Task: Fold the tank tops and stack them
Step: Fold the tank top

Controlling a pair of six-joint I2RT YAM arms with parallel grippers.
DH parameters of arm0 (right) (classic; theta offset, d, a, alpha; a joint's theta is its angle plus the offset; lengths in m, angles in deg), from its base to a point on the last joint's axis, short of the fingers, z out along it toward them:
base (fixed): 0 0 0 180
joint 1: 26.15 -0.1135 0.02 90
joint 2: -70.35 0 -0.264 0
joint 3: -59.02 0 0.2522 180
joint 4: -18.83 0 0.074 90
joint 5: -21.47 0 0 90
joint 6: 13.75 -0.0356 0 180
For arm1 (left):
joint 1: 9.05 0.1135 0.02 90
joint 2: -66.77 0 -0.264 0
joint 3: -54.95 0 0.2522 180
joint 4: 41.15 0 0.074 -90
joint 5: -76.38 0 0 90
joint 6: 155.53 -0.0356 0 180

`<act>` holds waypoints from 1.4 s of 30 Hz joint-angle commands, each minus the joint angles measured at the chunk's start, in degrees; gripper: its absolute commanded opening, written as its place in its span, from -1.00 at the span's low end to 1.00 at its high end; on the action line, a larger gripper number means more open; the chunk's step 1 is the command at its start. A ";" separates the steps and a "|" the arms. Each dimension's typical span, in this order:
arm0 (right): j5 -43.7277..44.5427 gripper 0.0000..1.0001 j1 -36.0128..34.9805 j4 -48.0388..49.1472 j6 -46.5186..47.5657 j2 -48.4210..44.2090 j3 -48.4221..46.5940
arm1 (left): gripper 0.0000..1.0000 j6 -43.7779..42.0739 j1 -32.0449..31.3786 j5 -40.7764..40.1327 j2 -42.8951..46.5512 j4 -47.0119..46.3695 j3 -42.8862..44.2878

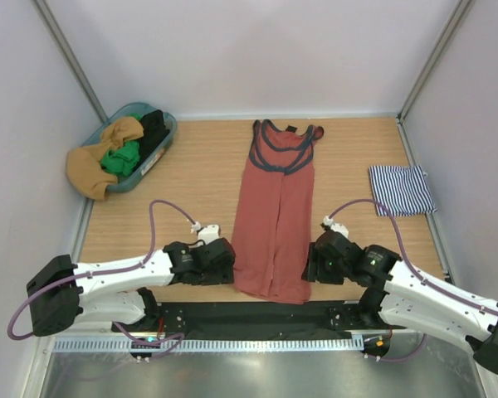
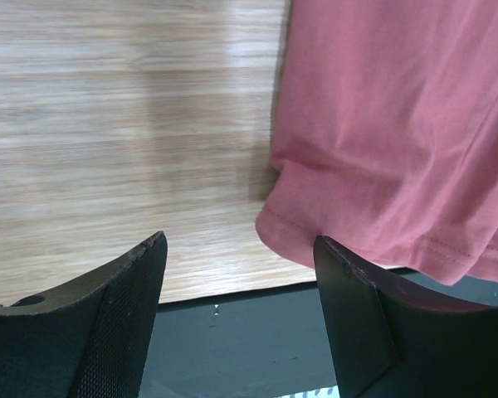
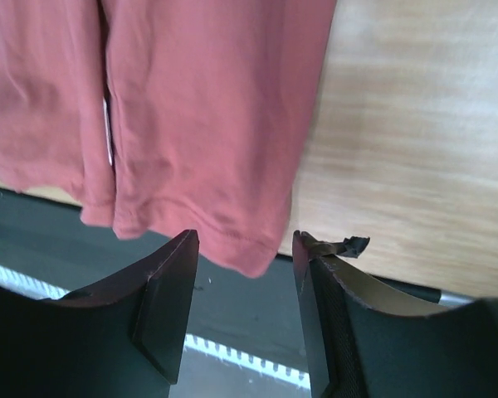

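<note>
Both are released and empty: left hand (image 2: 241,239) and right hand (image 3: 244,235) flank the near hem of the rust-red tank top (image 1: 275,215). Best to pinch both corners evenly, then fold toward its straps. The striped tank top (image 1: 401,189) lies folded to its right.

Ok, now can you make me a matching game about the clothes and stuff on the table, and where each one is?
Things:
1. red tank top
2. striped tank top
3. blue basket
4. mustard cloth

Places:
A. folded small, on the right
B. far left corner
C. spread out long, in the middle
D. drooping over the basket's rim

Pairs: 1-C, 2-A, 3-B, 4-D
</note>
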 commanded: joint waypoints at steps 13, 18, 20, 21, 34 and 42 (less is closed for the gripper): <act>-2.09 0.13 -9.10 4.86 -12.17 -1.96 9.23 | 0.46 -1.47 0.27 4.19 -6.87 -9.57 1.51; -1.05 0.07 -11.12 7.33 -12.08 4.54 8.27 | 0.40 -1.21 0.27 4.36 -10.05 -10.44 2.48; -0.25 -0.02 -12.18 6.11 -12.43 5.00 7.48 | 0.22 -0.85 0.27 4.89 -10.57 -11.41 2.13; 0.27 -0.08 -12.36 5.75 -12.52 4.82 7.30 | 0.12 -0.85 0.27 5.50 -10.66 -11.50 2.05; 0.53 -0.98 -12.80 -0.66 -10.06 2.10 1.15 | -1.00 0.73 -0.35 11.92 -8.03 -11.95 0.19; 10.02 -0.98 -12.54 -7.34 -5.67 7.01 -10.01 | -1.00 -4.71 3.42 10.52 -7.50 -7.20 7.65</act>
